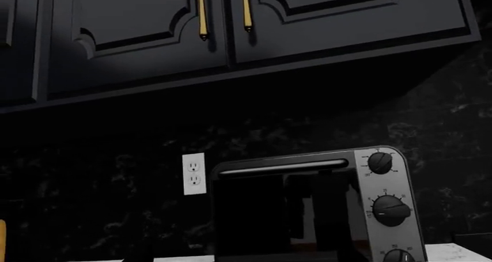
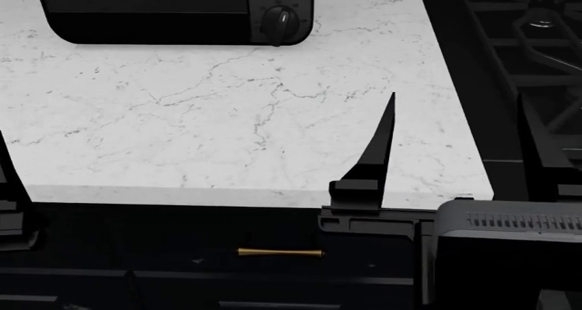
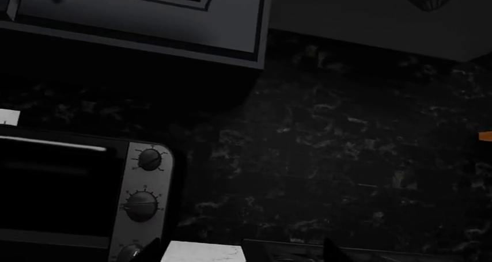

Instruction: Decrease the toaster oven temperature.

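Note:
The black toaster oven [image 2: 173, 13] stands at the back of the white marble counter [image 2: 227, 119]; one dial [image 2: 279, 22] shows in the head view. The left wrist view shows its glass door [image 1: 277, 216] and three dials on the grey panel: top [image 1: 379, 162], middle [image 1: 390, 210], bottom [image 1: 400, 256]. The right wrist view shows the oven [image 3: 61, 193] with the same dials [image 3: 142, 205]. My right gripper [image 2: 456, 99] is open and empty over the counter's front right corner, far from the oven; its fingertips [image 3: 154, 247] show in the right wrist view. My left gripper [image 2: 7, 187] is cut off at the left edge.
A black gas range [image 2: 527, 31] adjoins the counter on the right. Dark upper cabinets with gold handles [image 1: 202, 14] hang above the oven. A white outlet [image 1: 193, 174] sits on the dark backsplash beside it. A drawer with a gold handle [image 2: 280, 253] lies below the counter edge.

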Robot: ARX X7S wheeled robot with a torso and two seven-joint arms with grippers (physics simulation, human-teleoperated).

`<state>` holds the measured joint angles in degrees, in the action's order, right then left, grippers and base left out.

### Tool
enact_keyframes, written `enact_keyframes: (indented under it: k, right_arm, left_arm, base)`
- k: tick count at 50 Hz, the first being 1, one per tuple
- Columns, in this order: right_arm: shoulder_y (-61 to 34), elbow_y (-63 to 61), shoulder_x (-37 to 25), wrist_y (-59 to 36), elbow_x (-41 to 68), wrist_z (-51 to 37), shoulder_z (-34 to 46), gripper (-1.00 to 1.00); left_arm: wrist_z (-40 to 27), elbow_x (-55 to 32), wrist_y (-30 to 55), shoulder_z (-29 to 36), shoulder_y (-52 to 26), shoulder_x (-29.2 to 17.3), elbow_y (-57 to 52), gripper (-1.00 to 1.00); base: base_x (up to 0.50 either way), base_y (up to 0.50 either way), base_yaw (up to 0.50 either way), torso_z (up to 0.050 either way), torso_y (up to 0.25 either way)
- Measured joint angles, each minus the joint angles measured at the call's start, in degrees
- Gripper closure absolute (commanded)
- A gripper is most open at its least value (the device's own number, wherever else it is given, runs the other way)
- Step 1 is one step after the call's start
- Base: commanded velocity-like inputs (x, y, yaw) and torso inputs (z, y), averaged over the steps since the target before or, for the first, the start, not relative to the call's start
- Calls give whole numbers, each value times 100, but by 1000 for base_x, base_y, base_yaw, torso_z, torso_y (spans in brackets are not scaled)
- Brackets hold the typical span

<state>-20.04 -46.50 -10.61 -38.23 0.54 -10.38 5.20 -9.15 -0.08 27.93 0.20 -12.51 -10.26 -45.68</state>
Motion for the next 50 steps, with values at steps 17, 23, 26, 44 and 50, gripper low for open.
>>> enact_keyframes:
  k: [17, 23, 26, 44, 50]
  right_arm:
    - [-58, -52, -99, -84, -31, -52, 165, -100]
    - [-65, -55, -124, -91, -30, -69, 206, -100]
    - [-68, -43, -135, -85, -29, -78, 224, -100]
    - [-37, -75, -187, -59, -1, -158, 240, -100]
    - [-11, -184, -186, -124, 35, -181, 231, -100]
  left_arm:
    - [-69, -88, -45, -39, 25, -66, -13, -100]
    - [-93, -119, -64, -56, 31, -86, -9, -100]
    - [-106, -132, -76, -54, 25, -93, 9, -100]
    - [-177, -201, -107, -45, 58, -140, 24, -100]
    - [-191, -253, -103, -63, 93, -157, -4, -100]
  base:
    - [0, 233, 0, 0, 0]
    - [0, 233, 0, 0, 0]
    - [0, 237, 0, 0, 0]
    - [17, 143, 0, 0, 0]
    - [393, 0, 0, 0, 0]
